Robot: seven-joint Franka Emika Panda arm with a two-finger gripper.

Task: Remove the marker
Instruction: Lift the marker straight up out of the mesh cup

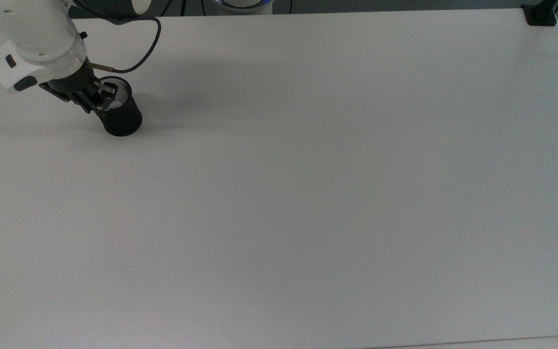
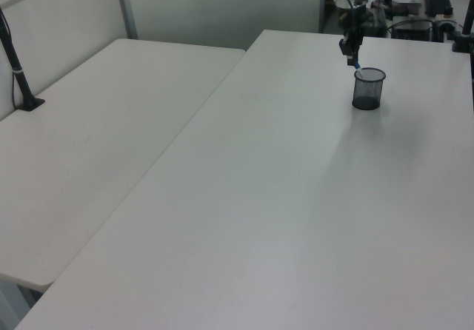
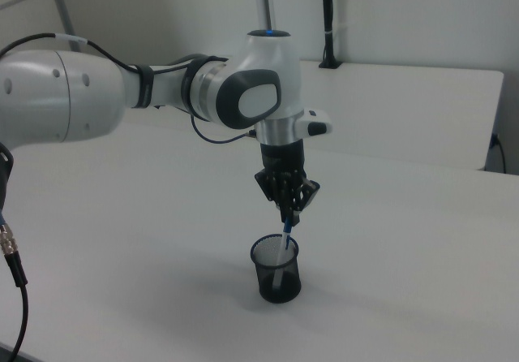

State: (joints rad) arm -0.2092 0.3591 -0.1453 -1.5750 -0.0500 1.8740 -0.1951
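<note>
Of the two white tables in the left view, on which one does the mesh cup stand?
The mesh cup stands on the table on the left view's right, below the gripper. The other table, across the seam, bears a black post.

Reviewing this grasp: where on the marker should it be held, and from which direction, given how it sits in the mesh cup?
Grip the marker at its blue upper end, coming from straight above. It stands nearly upright in the mesh cup, its lower barrel walled in by mesh, so only the top projecting past the rim is free. The gripper is already shut on that end, which looks a sound hold for lifting out.
</note>
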